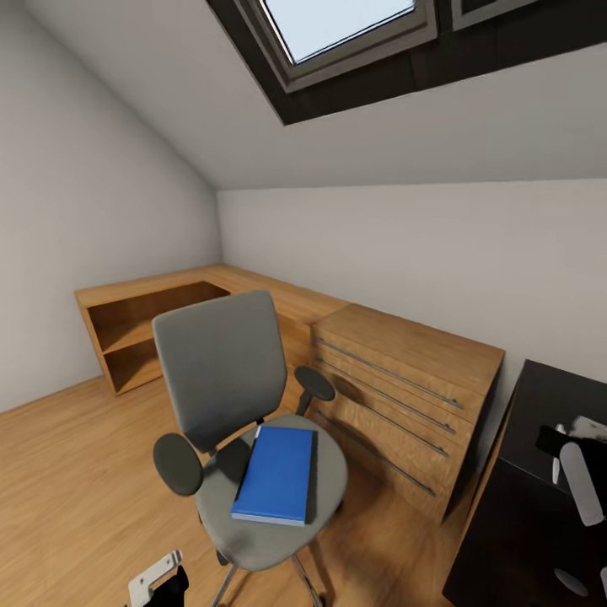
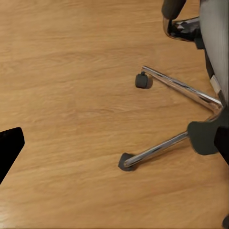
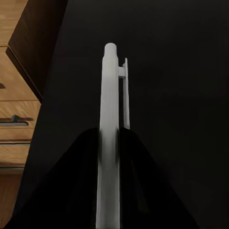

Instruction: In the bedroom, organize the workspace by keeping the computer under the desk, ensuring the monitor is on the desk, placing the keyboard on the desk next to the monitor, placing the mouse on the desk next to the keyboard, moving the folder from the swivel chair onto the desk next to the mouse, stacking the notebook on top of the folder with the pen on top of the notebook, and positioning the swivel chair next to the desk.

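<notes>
Blue folder (image 1: pixel 276 474) lies flat on swivel chair (image 1: pixel 221 371) seat, w/ drawer unit (image 1: pixel 405 379) just behind. R gripper (image 3: pixel 110 157) jaws pinch a white pen (image 3: pixel 109 119) over the dark desk (image 1: pixel 523 506) — L gripper (image 1: pixel 160 582) jaws: can't tell.

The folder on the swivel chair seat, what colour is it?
The folder is bright blue; it shows best in the head view.
</notes>
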{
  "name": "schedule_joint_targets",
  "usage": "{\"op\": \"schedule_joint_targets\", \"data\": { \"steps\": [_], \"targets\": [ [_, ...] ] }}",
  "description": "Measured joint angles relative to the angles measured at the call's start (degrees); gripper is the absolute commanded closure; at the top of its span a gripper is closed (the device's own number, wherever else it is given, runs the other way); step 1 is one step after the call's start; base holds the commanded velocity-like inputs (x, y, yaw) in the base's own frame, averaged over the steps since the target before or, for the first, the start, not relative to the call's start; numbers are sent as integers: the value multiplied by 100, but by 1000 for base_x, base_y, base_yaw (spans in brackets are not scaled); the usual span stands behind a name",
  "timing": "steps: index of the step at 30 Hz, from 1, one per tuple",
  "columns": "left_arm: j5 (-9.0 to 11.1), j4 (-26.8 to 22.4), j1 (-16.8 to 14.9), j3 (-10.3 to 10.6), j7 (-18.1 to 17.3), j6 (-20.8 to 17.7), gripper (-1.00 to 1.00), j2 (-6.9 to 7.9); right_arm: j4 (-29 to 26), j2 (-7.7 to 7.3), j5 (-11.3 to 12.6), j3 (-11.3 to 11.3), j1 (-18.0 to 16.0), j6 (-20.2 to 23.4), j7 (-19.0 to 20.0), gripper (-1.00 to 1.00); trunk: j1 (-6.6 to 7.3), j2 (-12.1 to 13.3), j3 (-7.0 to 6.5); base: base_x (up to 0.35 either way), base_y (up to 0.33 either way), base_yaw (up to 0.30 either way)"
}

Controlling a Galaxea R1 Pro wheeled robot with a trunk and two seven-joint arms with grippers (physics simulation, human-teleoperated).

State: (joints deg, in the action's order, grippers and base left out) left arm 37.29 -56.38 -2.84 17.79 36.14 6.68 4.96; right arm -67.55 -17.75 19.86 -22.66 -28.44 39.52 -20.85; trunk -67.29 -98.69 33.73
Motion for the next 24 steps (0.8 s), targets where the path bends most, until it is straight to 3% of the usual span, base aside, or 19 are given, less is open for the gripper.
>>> {"op": "schedule_joint_targets", "data": {
  "steps": [14,17,18,24],
  "targets": [
    [-10,-9,0,8,-8,-5,-100,-4,752,-40,-67,22,-376,-318,5,100,2,0,0,147,0,0],
    [-3,-4,0,8,-8,-6,-100,-4,1340,-114,-355,21,-657,-658,13,100,0,0,0,72,0,0],
    [7,-2,0,8,-8,-6,-100,-4,1784,-161,-540,21,-867,-877,17,100,-1,0,0,10,0,0],
    [7,-2,0,8,-8,-6,-100,-4,2477,-277,-660,20,-1158,-1285,18,100,-1,0,0,3,0,0]
  ]
}}
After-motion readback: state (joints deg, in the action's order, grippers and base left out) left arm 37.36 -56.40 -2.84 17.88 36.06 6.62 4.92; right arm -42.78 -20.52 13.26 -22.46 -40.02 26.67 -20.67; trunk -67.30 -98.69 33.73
